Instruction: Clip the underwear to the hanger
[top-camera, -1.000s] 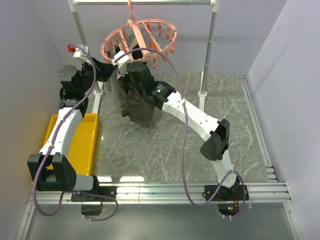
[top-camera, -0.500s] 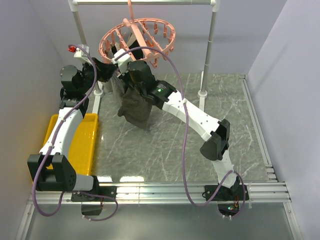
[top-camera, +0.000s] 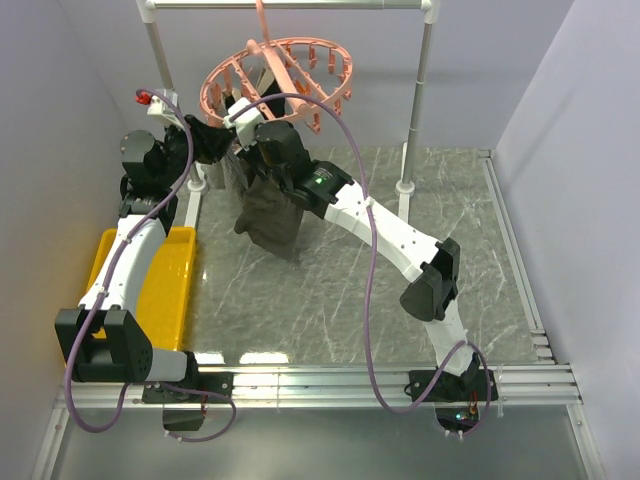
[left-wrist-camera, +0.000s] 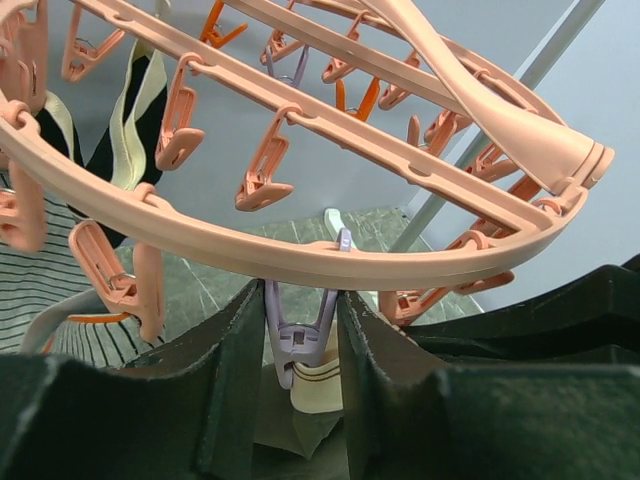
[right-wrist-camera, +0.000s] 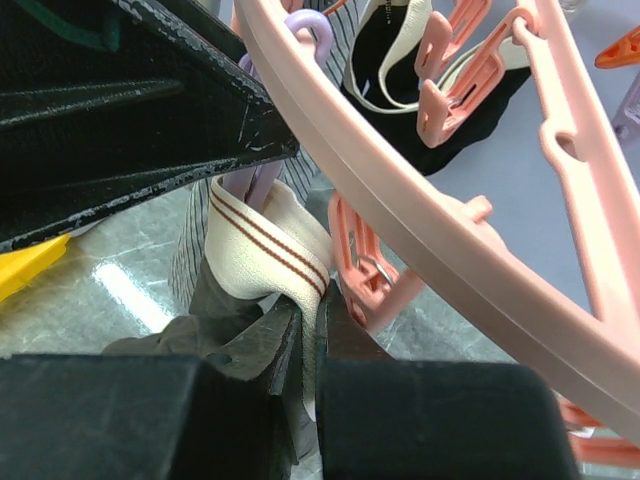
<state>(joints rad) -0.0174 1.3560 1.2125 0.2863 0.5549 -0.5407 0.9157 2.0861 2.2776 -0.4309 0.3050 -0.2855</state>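
Top external shows the right claw (right-wrist-camera: 308, 330), clamped on the underwear (top-camera: 268, 215), risen just below the lilac peg (left-wrist-camera: 300, 345) the left claw (left-wrist-camera: 300, 325) pinches, so clipping looks close.

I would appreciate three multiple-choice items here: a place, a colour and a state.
1. Where does the yellow plastic tray lie?
A. left edge of the table
B. far right corner
C. on a peg

2. What colour is the plastic clip peg between the jaws of the left gripper?
A. green
B. lilac
C. black

3. How are the jaws of the right gripper?
A. wide open
B. shut on the tray
C. shut on the beige striped elastic waistband

Answers: A, seen in the top view; B, plain in the left wrist view; C, the right wrist view shows the band pinched.
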